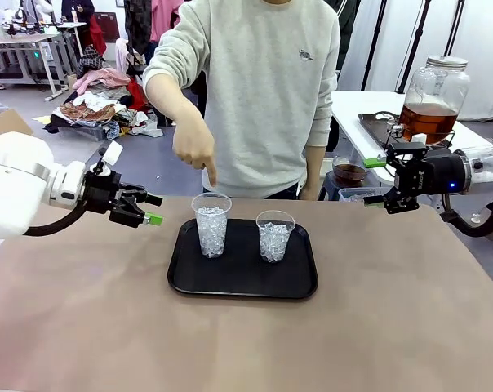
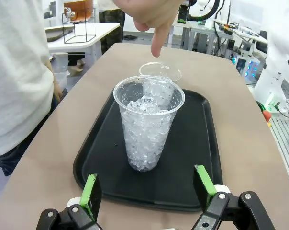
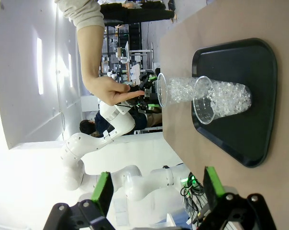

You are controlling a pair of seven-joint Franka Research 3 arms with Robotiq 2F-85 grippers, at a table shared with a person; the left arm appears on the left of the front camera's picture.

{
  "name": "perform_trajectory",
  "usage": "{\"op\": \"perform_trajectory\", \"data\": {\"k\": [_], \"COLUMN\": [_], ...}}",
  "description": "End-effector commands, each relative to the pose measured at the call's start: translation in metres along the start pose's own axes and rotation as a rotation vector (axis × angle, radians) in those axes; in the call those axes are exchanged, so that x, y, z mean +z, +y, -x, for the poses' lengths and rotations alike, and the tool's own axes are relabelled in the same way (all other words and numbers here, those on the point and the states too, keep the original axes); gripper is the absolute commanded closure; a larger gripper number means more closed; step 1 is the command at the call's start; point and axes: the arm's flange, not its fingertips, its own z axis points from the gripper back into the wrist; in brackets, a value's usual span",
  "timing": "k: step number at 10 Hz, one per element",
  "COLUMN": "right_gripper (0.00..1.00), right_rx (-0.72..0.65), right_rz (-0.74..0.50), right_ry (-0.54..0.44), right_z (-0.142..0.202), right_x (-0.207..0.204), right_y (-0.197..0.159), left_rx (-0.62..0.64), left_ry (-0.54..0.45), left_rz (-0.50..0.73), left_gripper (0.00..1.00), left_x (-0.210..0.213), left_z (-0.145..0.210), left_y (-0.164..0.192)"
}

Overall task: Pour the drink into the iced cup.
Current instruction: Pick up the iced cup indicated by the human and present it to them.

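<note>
**Operator:** Report both end effectors.

**Technician:** Log the left end effector [image 1: 153,209] as spread wide and empty, hovering just left of the black rectangular plastic tray [image 1: 238,286]. Log the right end effector [image 1: 377,180] the same: wide, empty, above the far right edge of the brown bench [image 1: 108,327].

**Operator:** Locate the drink.

**Technician:** Look far right, well apart from the tray. Find the translucent amber-brown drink [image 1: 426,121] in the lower part of the large clear glass jar with a lid [image 1: 437,82], on a black wire stand on a white side table [image 1: 353,110]. Not yet gripped.

**Operator:** List the containers on the tray.

**Technician:** Note the tall clear plastic cup [image 1: 211,224] at left and the short clear plastic cup [image 1: 275,237] just beside it at right. Record ice most of the way up each, with no liquid apparent. Note the person's hand [image 1: 196,147] pointing down at the tall cup.

**Operator:** Name the likely faults.

**Technician:**
- Expect the wrong cup filled if the pointing finger goes unheeded.
- Expect slip or swing with a smooth, probably heavy jar in two fingers.
- Expect a blocked or sudden pour with the lid on.
- Expect splash off the ice on a fast tilt.
- Avoid a low approach, likely to topple light cups standing so close together.
- Watch for collision with the hand above the rim.
</note>
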Motion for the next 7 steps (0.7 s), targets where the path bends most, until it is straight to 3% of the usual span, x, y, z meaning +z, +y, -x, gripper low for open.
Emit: {"op": "perform_trajectory", "data": {"k": [1, 7], "right_gripper": [0.00, 0.00], "right_rx": [0.000, 0.000], "right_rz": [-0.004, -0.004], "right_ry": [-0.002, -0.002], "right_z": [0.001, 0.001], "right_x": [0.000, 0.000], "right_y": [0.000, 0.000], "left_rx": [-0.011, -0.150], "left_ry": [0.003, -0.005], "left_rz": [0.000, 0.057], "left_gripper": [0.00, 0.00], "left_x": [0.000, -0.028], "left_z": [0.000, 0.005], "left_y": [0.000, -0.020]}}
